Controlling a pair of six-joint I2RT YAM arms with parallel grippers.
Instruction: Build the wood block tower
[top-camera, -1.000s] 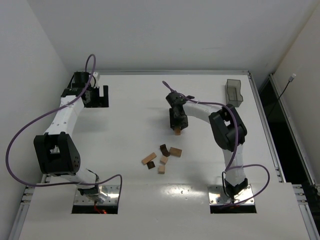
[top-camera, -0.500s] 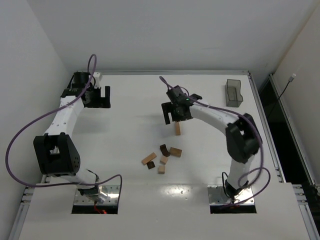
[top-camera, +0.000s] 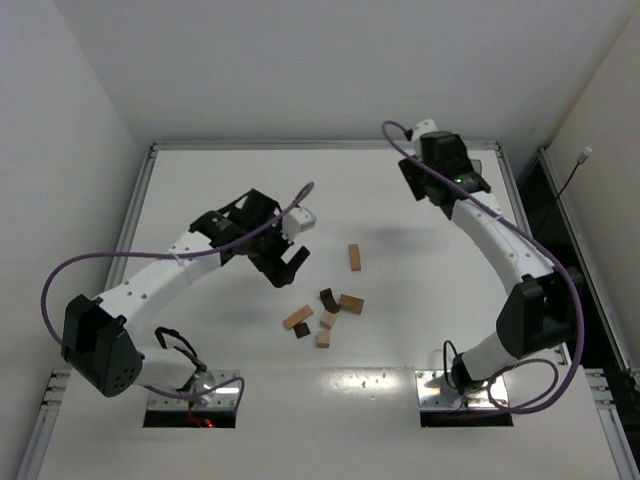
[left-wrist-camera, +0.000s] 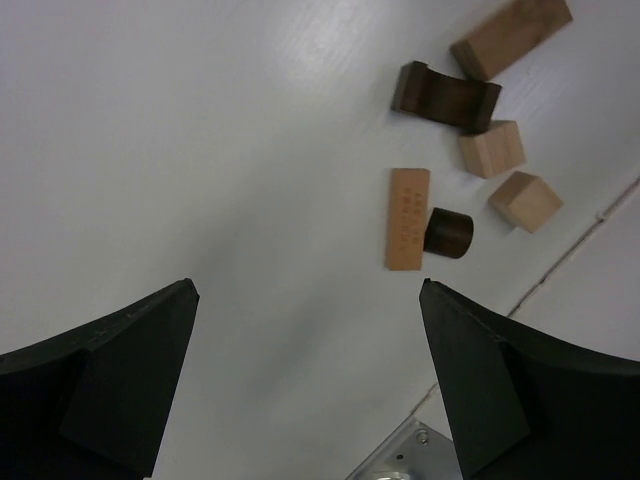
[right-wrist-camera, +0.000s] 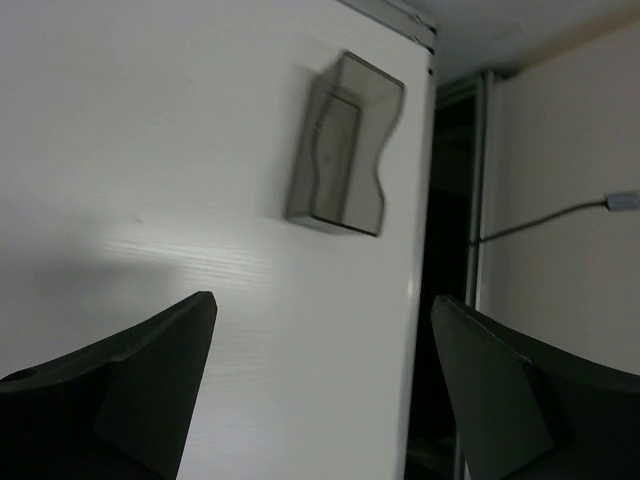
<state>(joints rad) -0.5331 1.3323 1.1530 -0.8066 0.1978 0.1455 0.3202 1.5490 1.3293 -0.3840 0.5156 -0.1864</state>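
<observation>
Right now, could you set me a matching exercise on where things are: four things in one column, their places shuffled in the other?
Things:
1. left gripper
2. right gripper
3. lone tan block
4. grey bin

Places:
A. near the table's far right corner
B. open, facing the bin
C. open, over bare table beside the loose blocks
D. standing apart, beyond the loose blocks

Pairs: 1-C, 2-B, 3-D, 4-A
</observation>
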